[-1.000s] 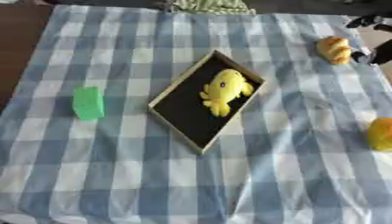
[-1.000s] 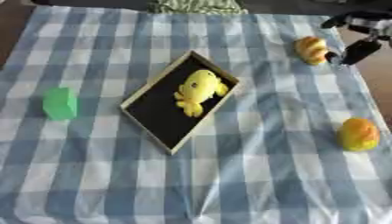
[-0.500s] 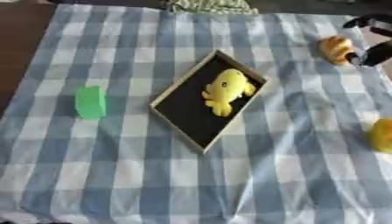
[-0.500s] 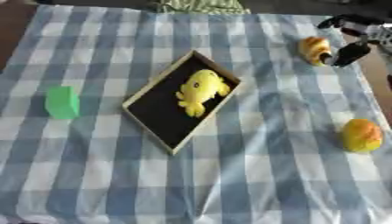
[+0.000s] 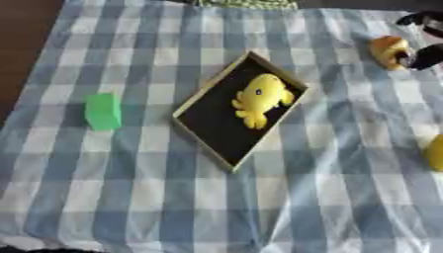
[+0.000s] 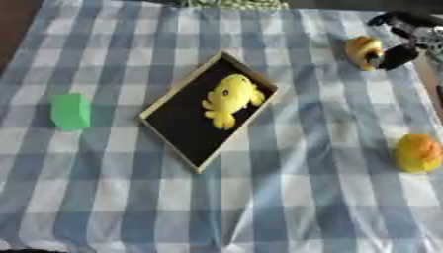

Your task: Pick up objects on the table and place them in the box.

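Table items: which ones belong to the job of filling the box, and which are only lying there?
Job:
box
yellow toy already inside it
green block
orange toy at the right hand
orange fruit

Lying about:
checked cloth
green patterned fabric, far edge

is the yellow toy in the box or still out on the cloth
In the box: the yellow toy lies on the dark floor inside the box rim.

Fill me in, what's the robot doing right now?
The right hand is at the far right of the checked cloth, fingers around an orange-yellow toy still on the cloth. A yellow plush toy already lies in the shallow black box. A green block and an orange round object remain outside it.
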Controlling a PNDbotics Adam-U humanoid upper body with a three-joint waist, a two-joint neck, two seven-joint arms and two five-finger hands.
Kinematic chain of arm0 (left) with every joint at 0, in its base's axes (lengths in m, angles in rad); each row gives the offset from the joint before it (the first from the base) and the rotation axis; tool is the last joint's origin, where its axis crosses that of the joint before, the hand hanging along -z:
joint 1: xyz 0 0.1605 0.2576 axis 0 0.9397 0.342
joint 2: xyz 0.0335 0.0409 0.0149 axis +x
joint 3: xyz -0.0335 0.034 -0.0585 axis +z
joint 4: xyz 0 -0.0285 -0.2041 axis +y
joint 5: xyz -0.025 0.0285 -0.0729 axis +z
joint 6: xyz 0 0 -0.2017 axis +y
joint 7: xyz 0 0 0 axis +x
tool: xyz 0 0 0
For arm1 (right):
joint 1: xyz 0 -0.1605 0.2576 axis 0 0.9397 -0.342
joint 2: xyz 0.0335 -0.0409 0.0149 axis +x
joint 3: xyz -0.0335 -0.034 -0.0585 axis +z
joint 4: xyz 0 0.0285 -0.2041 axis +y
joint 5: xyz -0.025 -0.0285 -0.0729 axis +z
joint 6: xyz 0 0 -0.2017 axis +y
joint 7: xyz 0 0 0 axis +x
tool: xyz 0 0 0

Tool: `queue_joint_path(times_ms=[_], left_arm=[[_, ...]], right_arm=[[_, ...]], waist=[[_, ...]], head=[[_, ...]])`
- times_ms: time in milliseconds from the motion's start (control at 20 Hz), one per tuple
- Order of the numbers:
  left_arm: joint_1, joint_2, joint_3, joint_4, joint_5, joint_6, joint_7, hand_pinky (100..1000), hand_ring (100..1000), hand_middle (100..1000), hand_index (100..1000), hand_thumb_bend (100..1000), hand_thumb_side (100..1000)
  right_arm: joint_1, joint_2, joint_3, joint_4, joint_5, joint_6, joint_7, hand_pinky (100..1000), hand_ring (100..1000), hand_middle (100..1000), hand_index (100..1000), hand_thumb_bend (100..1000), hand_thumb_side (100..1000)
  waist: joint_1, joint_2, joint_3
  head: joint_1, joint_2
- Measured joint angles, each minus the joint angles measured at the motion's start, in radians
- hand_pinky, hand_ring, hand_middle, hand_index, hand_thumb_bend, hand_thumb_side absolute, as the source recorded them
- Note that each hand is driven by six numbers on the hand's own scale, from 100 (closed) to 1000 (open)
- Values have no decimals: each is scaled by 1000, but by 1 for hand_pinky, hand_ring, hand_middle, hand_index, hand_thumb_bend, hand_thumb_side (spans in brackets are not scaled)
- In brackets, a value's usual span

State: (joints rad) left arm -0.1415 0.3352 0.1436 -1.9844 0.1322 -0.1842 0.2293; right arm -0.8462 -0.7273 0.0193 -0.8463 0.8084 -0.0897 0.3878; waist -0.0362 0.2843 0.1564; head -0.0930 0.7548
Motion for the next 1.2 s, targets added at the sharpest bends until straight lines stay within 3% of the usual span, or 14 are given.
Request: queue_joint_path(times_ms=[700,850,1200], left_arm=[[-10,0,-5,0,2,-4,-5,683,807,688,810,100,710],[-12,0,-5,0,3,-5,-5,683,807,689,810,100,714],[-13,0,-5,0,3,-5,-5,683,808,691,810,100,721]], right_arm=[[-6,0,-20,35,11,56,-35,952,1000,899,946,148,168],[-7,0,-25,37,20,65,-38,945,996,871,940,185,105],[-7,0,-32,40,49,102,-86,928,950,826,919,214,100]], waist=[[0,44,29],[0,50,31],[0,61,36]], head=[[-13,-26],[-15,-26],[-24,-27]])
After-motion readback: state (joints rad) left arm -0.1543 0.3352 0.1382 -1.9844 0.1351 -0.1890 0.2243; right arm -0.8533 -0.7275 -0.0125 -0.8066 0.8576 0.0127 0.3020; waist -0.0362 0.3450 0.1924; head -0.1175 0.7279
